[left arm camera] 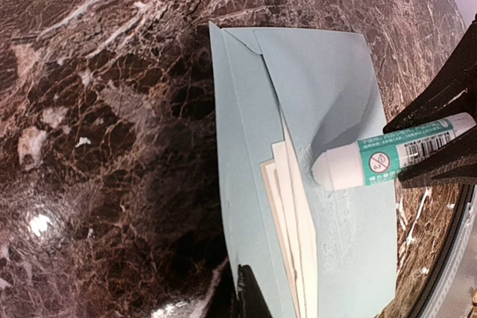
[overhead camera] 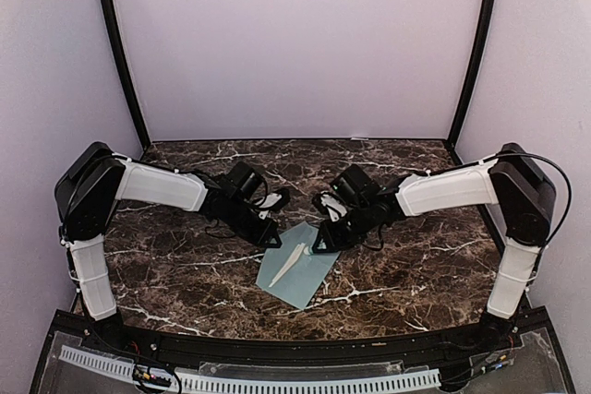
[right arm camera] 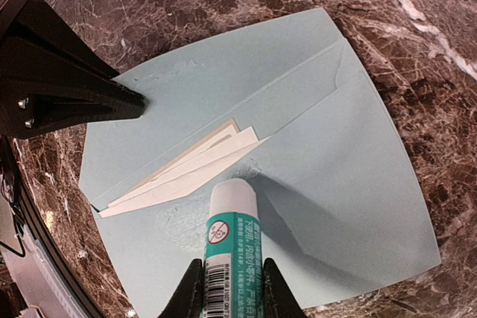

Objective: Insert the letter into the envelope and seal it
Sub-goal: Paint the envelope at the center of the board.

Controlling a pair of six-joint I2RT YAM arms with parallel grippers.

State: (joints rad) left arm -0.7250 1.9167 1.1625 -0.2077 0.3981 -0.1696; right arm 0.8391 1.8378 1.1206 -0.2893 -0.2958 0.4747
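Observation:
The pale blue-grey envelope (overhead camera: 305, 285) lies open on the marble table between my grippers, and shows in both the left wrist view (left arm camera: 246, 147) and the right wrist view (right arm camera: 358, 169). The folded white letter (overhead camera: 288, 263) sits partly in its pocket with an edge sticking out (left arm camera: 294, 229) (right arm camera: 186, 173). My right gripper (right arm camera: 231, 284) (overhead camera: 323, 241) is shut on the white-and-green glue stick (right arm camera: 233, 236) (left arm camera: 395, 156). The stick's tip touches the envelope next to the letter. My left gripper (overhead camera: 273, 239) (right arm camera: 130, 100) looks shut, its tip resting on the envelope's edge (left arm camera: 250, 292).
Shiny glue smears (right arm camera: 175, 221) mark the envelope beside the stick's tip. The dark marble table (overhead camera: 185, 265) is walled by pale panels at the back and sides. A black rail (overhead camera: 277, 348) runs along the near edge.

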